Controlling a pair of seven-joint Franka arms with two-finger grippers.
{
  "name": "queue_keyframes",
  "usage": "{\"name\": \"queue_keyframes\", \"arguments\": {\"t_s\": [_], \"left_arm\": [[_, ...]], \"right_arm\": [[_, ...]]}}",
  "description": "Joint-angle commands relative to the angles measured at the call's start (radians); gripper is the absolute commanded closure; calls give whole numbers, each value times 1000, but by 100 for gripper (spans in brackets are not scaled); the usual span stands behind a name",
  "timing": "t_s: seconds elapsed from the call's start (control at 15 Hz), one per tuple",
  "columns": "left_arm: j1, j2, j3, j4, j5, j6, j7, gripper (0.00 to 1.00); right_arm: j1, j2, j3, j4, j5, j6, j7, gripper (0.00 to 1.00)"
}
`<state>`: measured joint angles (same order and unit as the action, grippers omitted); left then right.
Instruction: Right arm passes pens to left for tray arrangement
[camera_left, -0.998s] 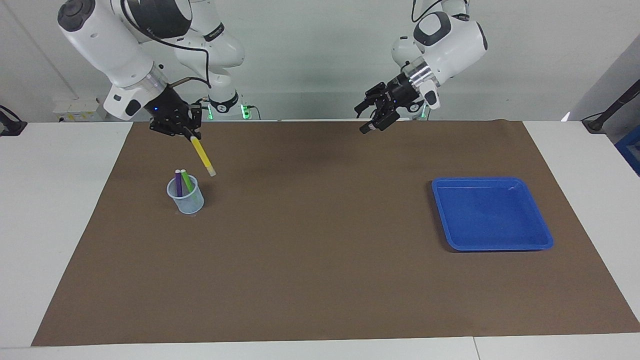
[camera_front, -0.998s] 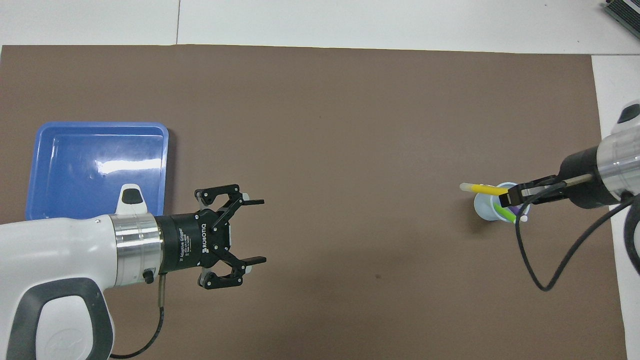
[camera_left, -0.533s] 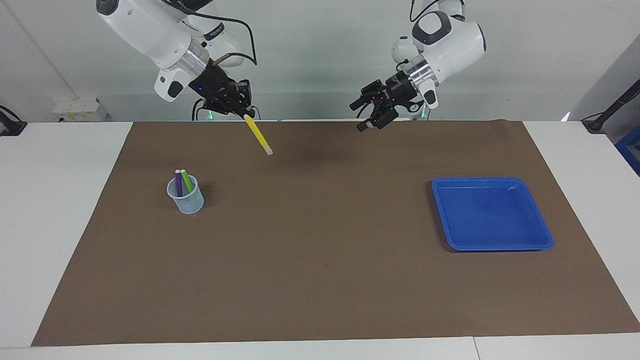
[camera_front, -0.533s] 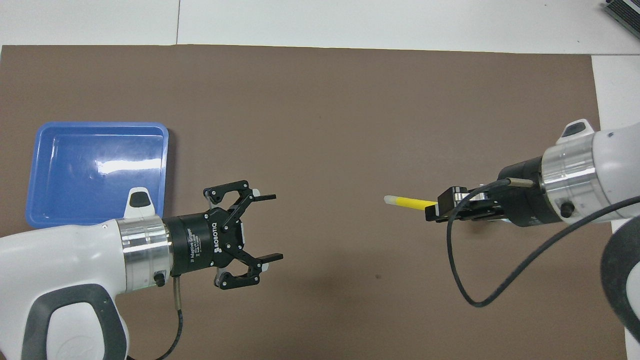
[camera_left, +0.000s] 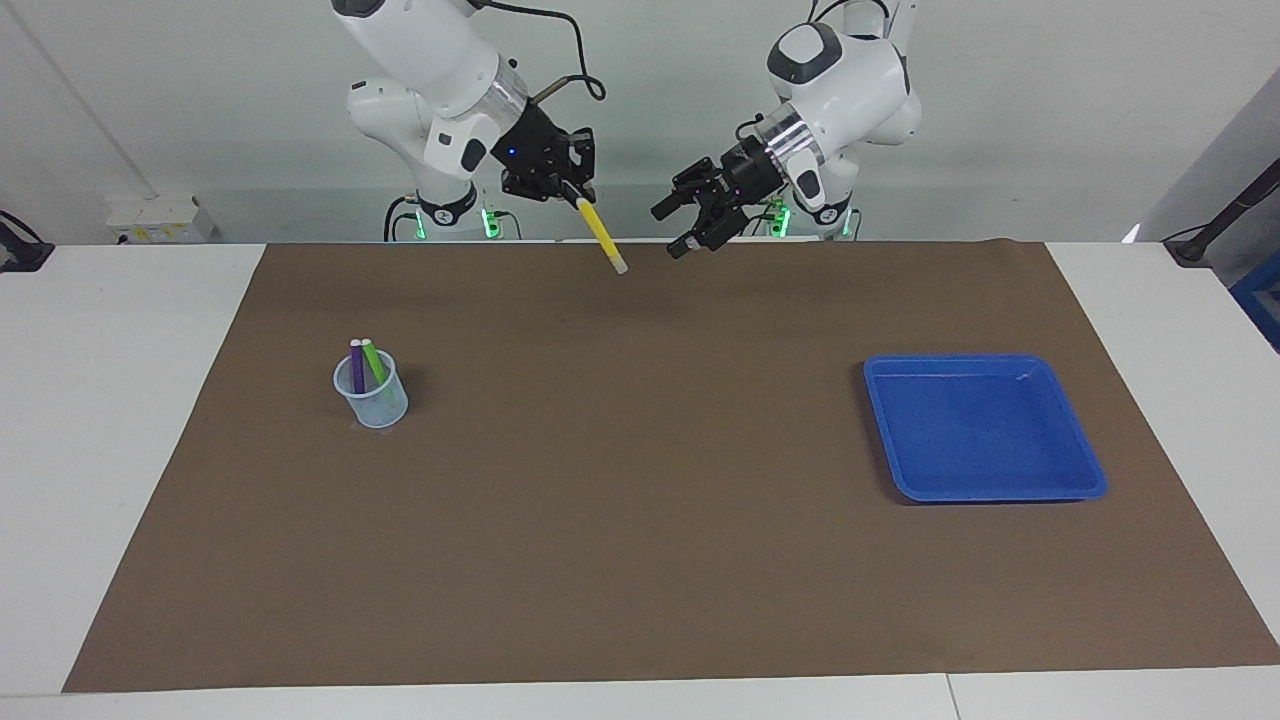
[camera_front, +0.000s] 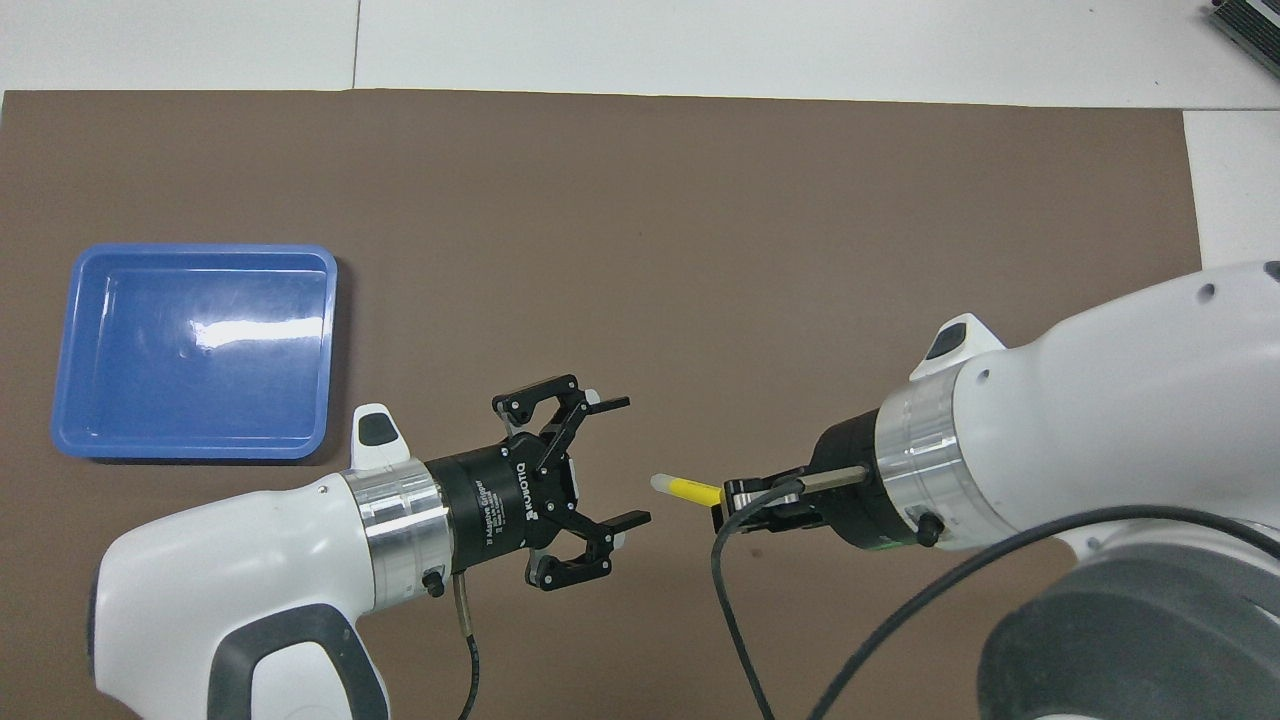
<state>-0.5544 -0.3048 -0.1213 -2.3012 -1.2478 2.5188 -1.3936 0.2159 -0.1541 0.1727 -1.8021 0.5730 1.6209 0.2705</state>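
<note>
Facing view: the right gripper (camera_left: 572, 199), raised over the robots' edge of the brown mat (camera_left: 640, 560), is clamped on one end of the yellow pen (camera_left: 601, 232), whose pale tip slants down toward the left gripper (camera_left: 682, 229). That gripper hangs just beside the tip with its fingers spread wide and nothing between them, not touching the pen. Toward the right arm's end of the table, a translucent cup (camera_left: 372, 391) holds the purple pen (camera_left: 357, 366) and the green pen (camera_left: 373, 362). The blue tray (camera_left: 983, 428) lies toward the left arm's end, well apart from both grippers.
</note>
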Motion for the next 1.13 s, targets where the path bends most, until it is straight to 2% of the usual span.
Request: {"name": "queue_keyframes", "arguments": {"t_s": [0.0, 0.13, 0.33, 0.53, 0.6, 0.67, 0.73, 0.93, 1.07], "left_arm": [[-35, 7, 11, 6, -27, 20, -8, 0], [-51, 7, 6, 3, -30, 24, -45, 0], [-116, 12, 3, -6, -30, 96, -82, 1], [-116, 12, 5, -7, -30, 65, -96, 5], [-116, 9, 5, -7, -30, 55, -96, 12], [-116, 9, 5, -7, -30, 52, -96, 25], [-113, 7, 5, -7, -30, 43, -97, 31], [-59, -5, 11, -6, -22, -66, -94, 31], [-53, -5, 11, -6, -19, -72, -93, 34]], "right_arm": [[23, -31, -2, -34, 5, 22, 4, 100], [31, -36, -2, -36, 5, 20, 13, 100], [31, -36, -2, -36, 5, 20, 16, 100], [31, -36, -2, -36, 5, 20, 16, 100], [30, -36, -2, -36, 5, 20, 16, 100], [30, -36, -2, -36, 5, 20, 16, 100], [31, -36, -2, -36, 5, 20, 16, 100], [30, -36, -2, -36, 5, 20, 16, 100], [31, -36, -1, -36, 5, 20, 16, 100]]}}
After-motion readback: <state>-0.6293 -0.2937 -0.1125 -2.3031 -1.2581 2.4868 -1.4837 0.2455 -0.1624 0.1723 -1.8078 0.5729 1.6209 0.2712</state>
